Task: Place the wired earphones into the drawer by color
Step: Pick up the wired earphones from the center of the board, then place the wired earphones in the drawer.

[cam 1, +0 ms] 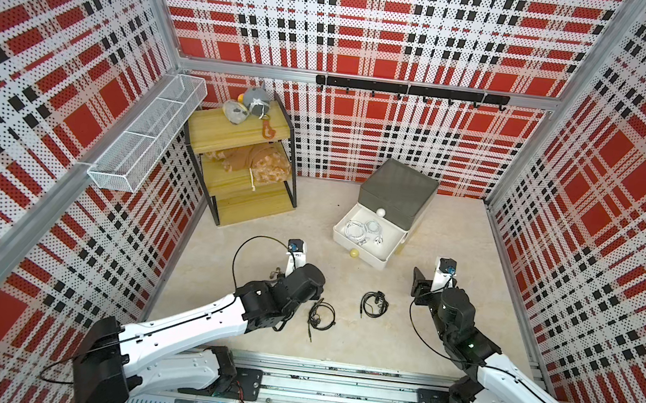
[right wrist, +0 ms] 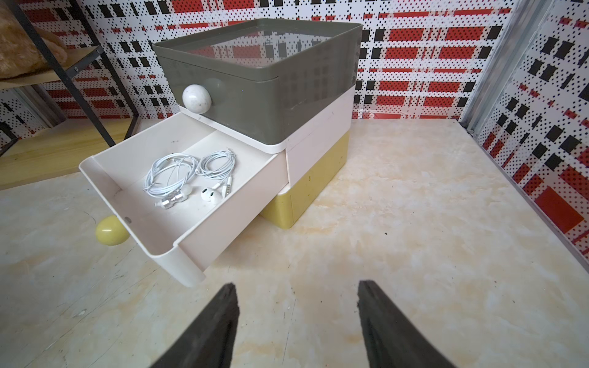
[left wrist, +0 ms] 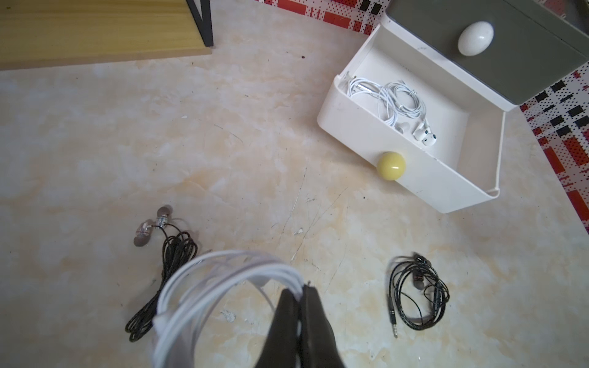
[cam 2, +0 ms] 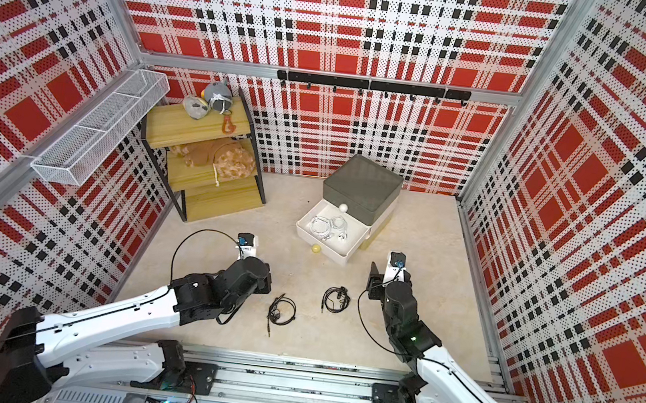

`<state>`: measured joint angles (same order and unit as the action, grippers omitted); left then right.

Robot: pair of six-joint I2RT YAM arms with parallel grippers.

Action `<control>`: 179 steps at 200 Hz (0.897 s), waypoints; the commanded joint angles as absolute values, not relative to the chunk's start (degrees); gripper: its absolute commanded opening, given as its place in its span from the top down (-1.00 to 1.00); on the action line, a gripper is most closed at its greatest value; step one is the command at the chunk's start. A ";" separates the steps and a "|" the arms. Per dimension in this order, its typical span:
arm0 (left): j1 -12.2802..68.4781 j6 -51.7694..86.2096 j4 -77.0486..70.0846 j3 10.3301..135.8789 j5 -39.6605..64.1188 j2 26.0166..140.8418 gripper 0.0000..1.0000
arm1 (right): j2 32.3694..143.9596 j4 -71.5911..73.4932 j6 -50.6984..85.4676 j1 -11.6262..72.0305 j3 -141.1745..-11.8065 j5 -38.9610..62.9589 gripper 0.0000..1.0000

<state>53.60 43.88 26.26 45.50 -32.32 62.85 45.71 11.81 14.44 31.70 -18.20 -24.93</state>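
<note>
The drawer cabinet (cam 1: 398,191) stands at the back right, with dark grey, white and yellow tiers. Its white middle drawer (right wrist: 223,220) is pulled out, and two white wired earphones (right wrist: 188,172) lie coiled inside. My left gripper (left wrist: 301,288) hovers over the table, shut on a looped white earphone (left wrist: 223,274). In the left wrist view, one black earphone (left wrist: 173,255) lies to one side of it and another (left wrist: 420,296) to the other. Both top views show two black bundles (cam 1: 322,315) (cam 1: 373,304) between the arms. My right gripper (right wrist: 298,286) is open and empty, in front of the cabinet.
A yellow wooden rack (cam 1: 242,159) with plush toys stands at the back left. A white wire basket (cam 1: 144,139) hangs on the left wall, and a black hook rail (cam 1: 410,90) runs along the back wall. The yellow knob (cam 1: 353,253) of the white drawer juts toward the arms.
</note>
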 commanded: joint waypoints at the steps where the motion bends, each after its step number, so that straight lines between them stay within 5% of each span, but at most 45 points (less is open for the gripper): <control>1: 52.93 39.16 23.65 49.42 -33.54 64.92 1.00 | 44.74 11.47 14.84 31.39 -17.93 -25.53 -0.32; 179: 48.02 27.85 3.72 69.67 -22.81 87.72 1.00 | 44.82 11.67 14.94 31.38 -17.67 -25.48 -0.32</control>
